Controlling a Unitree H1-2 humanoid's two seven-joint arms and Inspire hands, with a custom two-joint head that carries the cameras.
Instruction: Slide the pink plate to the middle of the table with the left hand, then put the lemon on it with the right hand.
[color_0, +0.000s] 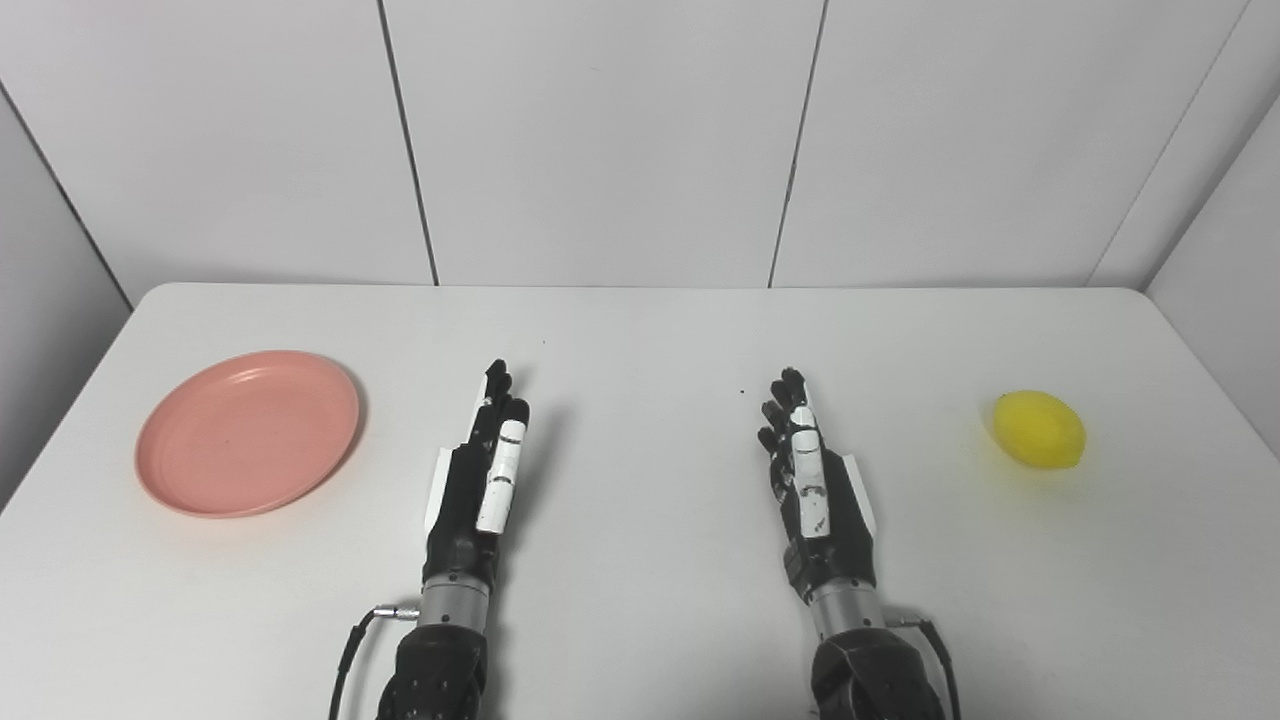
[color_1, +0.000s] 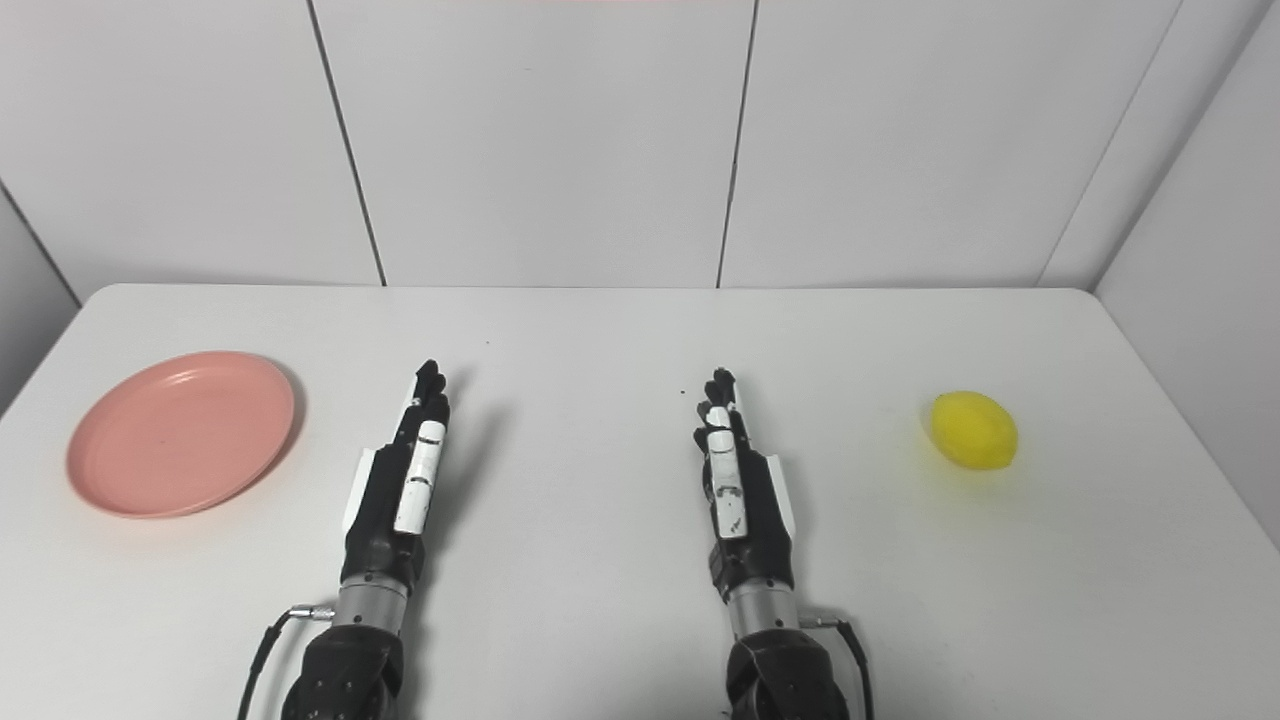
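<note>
Now both the left hand (color_0: 485, 470) and right hand (color_0: 812, 480) lie mid-worktop (color_0: 640, 330), fingers extended, holding nothing; pink plate (color_0: 248, 432) near the left edge, lemon (color_0: 1040, 430) near the right.

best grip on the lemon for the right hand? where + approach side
Judging by its pose, take the lemon across its short middle, from above. It lies on its side on the table, so the pointed ends give little purchase. The right hand is open, to the lemon's left.
</note>
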